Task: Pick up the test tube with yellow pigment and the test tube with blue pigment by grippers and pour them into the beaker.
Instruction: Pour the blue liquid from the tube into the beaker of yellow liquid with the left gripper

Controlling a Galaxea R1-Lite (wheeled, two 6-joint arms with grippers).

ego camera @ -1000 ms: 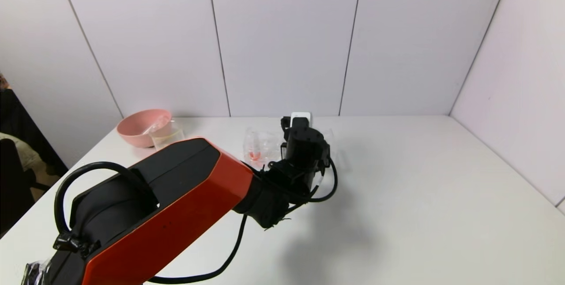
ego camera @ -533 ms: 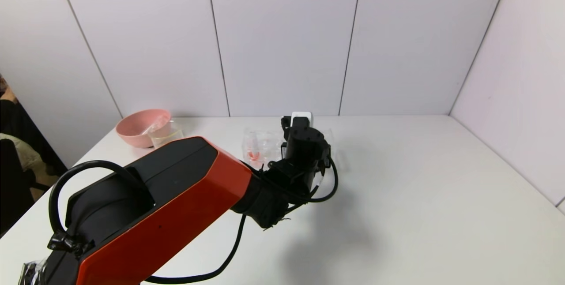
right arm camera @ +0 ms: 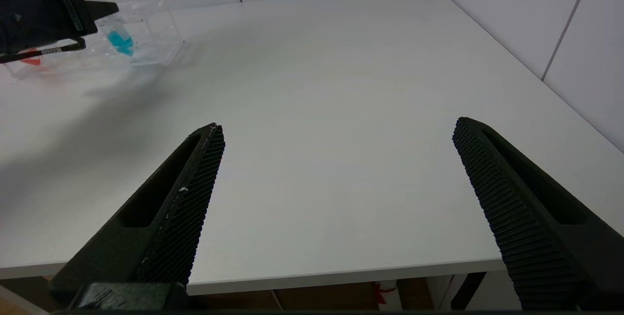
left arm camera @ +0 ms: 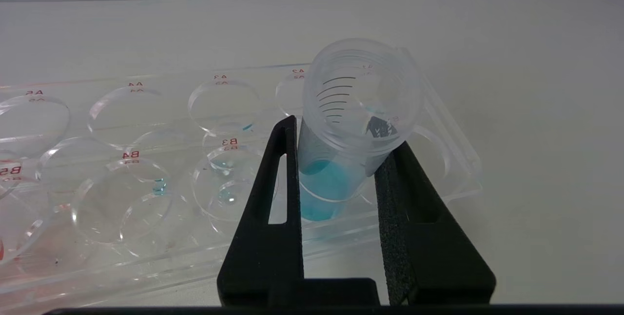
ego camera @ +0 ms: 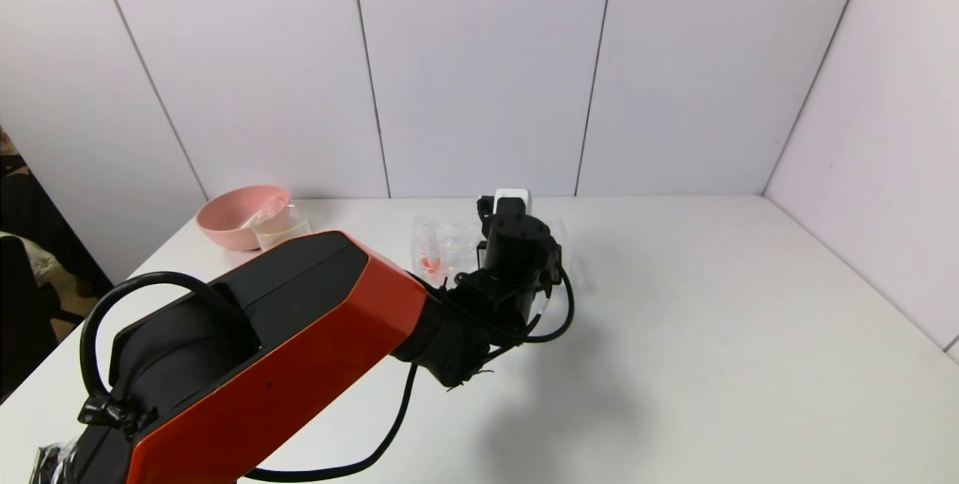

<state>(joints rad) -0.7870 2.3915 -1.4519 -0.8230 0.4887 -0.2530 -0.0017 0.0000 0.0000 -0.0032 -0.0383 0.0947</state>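
The test tube with blue pigment stands in a hole near the right end of the clear rack; its open rim faces the left wrist camera. My left gripper is shut on it, one finger on each side just below the rim. In the head view the left wrist hides this tube. From the right wrist view the tube shows blue inside the rack. The beaker, with pale yellowish liquid, stands by the pink bowl. I cannot make out the test tube with yellow pigment. My right gripper is open and empty above the table's near edge.
The pink bowl sits at the far left of the table. A red-orange-tipped tube stands in the rack left of my left wrist. The orange left arm crosses the near left. Walls close the back and right.
The left arm's upper link has shifted slightly to the left. The left gripper stays at the rack on the blue tube.
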